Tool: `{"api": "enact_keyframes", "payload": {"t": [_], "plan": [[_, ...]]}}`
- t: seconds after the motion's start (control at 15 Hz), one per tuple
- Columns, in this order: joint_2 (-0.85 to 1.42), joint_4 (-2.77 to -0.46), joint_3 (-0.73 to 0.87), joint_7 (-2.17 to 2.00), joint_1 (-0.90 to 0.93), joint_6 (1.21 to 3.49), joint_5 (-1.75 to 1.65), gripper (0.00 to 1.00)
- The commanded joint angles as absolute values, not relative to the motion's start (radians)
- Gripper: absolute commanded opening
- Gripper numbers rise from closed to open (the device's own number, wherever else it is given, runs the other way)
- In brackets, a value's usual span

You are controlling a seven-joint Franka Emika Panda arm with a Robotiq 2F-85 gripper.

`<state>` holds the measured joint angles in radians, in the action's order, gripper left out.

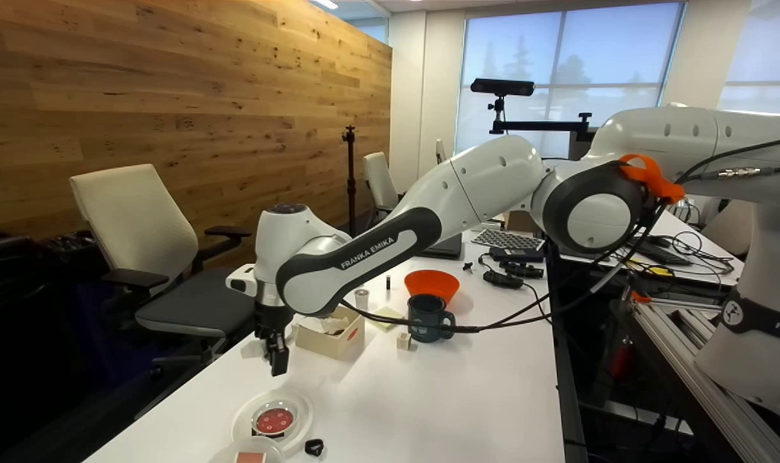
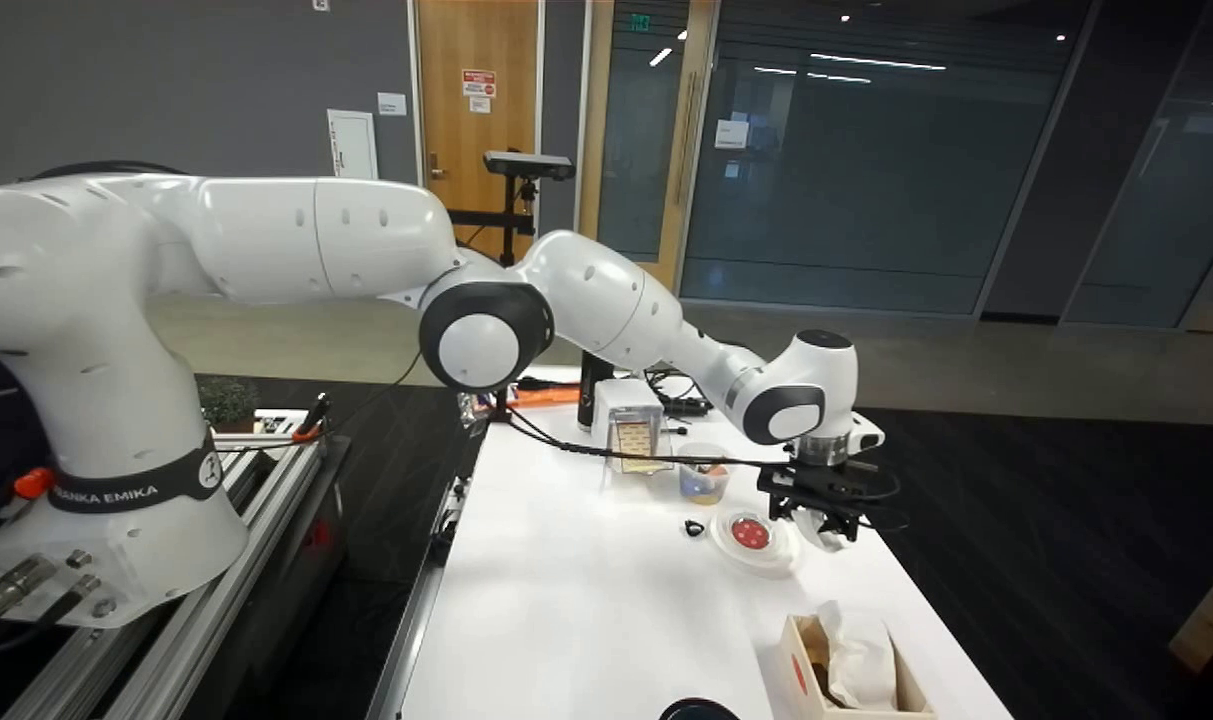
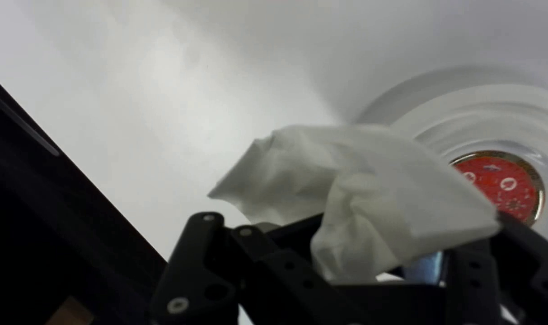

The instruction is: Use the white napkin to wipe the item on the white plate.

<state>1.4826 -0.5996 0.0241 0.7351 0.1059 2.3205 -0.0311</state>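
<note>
- The crumpled white napkin is in the claw, with loose folds and a pointed corner sticking out from the fingers.
- The claw is closed on the napkin, pointing down, raised above the white counter.
- Just beside the claw, to its right in the wrist view, is the round red item, pale marks on its face.
- The item sits in a small round dish on the white plate; in an exterior view the napkin is apart from it.
- Across the plate from the claw lies a small black object.
- Behind and right of the claw, in an exterior view, stands a cream box; white paper pokes out of it.
- Farther right of the claw are a dark mug and, behind that, an orange-red bowl.
- Left of the claw, well apart, is a chair.
</note>
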Motion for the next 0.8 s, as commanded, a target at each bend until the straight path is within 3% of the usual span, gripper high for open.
{"api": "enact_keyframes", "payload": {"t": [0.0,0.73], "plan": [[1.499,-0.541,0.023,0.531,0.109,2.275,-0.056,0.00],[1.498,-0.521,-0.100,0.454,0.060,2.207,0.000,0.00]]}}
